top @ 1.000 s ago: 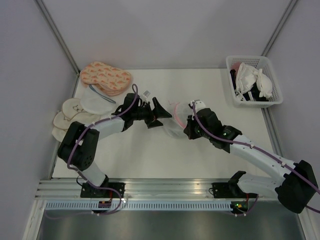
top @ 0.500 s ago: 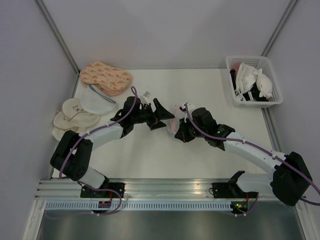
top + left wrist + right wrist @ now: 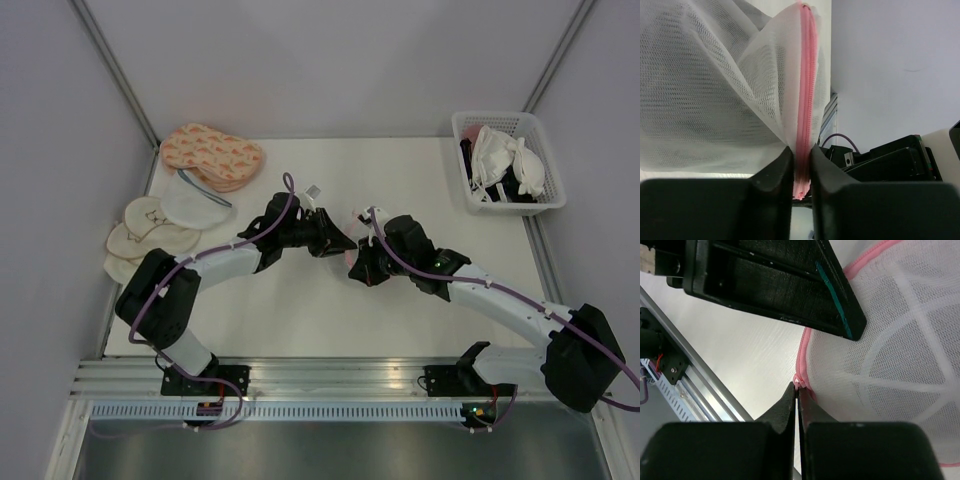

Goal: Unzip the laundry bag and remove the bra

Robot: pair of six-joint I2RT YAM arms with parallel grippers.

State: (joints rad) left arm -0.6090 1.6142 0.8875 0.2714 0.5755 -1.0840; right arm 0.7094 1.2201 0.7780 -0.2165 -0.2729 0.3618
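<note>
Evidently to brace it for unzipping, the left end effector [image 3: 801, 170] is clamped on the pink zip rim [image 3: 806, 75] of the small white mesh dome-shaped laundry bag [image 3: 890, 340] at the middle of the white table [image 3: 300, 310], while the right end effector [image 3: 799, 395] pinches tight what seems the zip pull [image 3: 798, 382].

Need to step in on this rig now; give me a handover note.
Left gripper: jaws shut on the pink zip rim of the small white mesh dome-shaped laundry bag.
Right gripper: jaws shut on the same rim, apparently at the zip pull.
Bag: between the two grippers.
Black bra: not clearly visible through the mesh.
Done: both grips set; zip looks closed where visible.
Left: pull the zip open, take out the bra.
</note>
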